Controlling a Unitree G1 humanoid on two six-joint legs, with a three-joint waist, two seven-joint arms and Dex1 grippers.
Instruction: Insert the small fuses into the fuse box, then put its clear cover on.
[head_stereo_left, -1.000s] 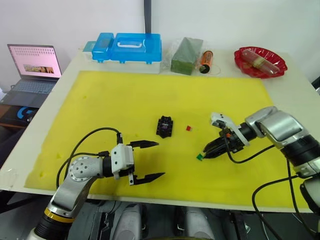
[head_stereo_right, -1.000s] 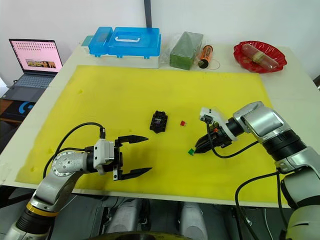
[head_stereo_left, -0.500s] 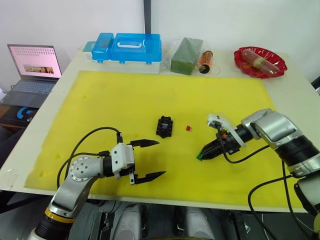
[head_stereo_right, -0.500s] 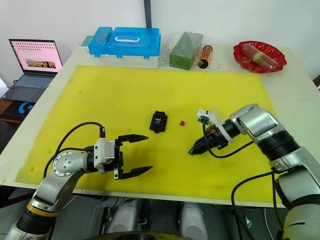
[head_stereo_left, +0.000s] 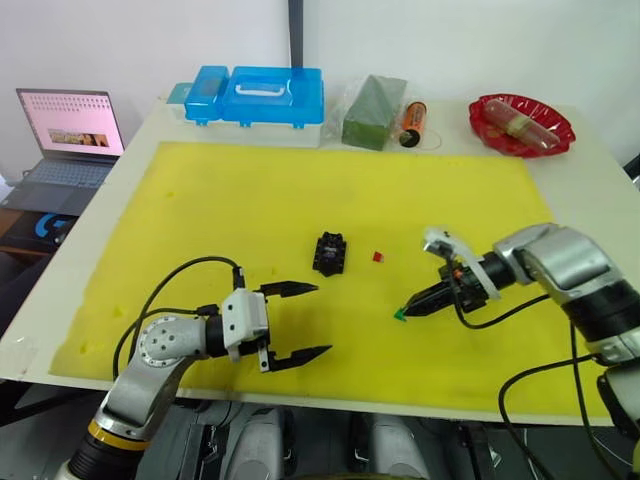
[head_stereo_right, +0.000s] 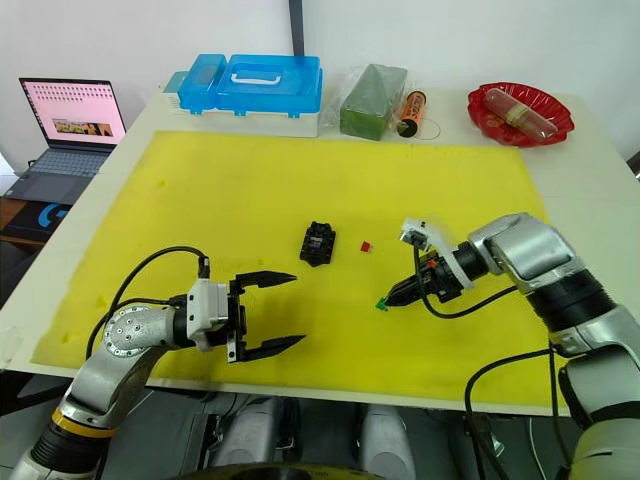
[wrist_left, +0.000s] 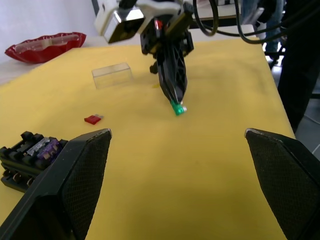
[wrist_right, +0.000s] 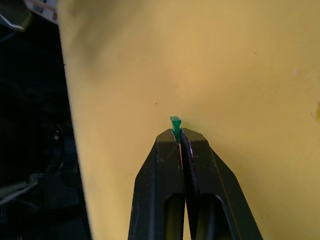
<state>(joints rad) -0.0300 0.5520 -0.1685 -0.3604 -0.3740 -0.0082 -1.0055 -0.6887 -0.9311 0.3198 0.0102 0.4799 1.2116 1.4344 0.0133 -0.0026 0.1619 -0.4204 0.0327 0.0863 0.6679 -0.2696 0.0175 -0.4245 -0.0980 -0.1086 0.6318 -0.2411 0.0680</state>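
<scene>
The black fuse box (head_stereo_left: 329, 253) sits mid-mat with a pale grey and a purple fuse in its slots (wrist_left: 44, 147). A red fuse (head_stereo_left: 377, 256) lies just right of it. My right gripper (head_stereo_left: 406, 311) is shut on the green fuse (wrist_right: 175, 122), held at the fingertips just above the yellow mat, right of the box. The clear cover (wrist_left: 111, 75) rests on the mat behind the right gripper. Near the mat's front edge, left of the box, my left gripper (head_stereo_left: 300, 321) stands open with nothing in it.
A blue plastic case (head_stereo_left: 258, 97), a green block (head_stereo_left: 373, 111) and an orange cylinder (head_stereo_left: 412, 120) line the table's far edge. A red dish (head_stereo_left: 520, 124) stands at the far right. A laptop (head_stereo_left: 68, 135) sits off the table's left side.
The right gripper has lifted slightly and drawn a little to the right with the green fuse pinched in it. The left arm has stayed put.
</scene>
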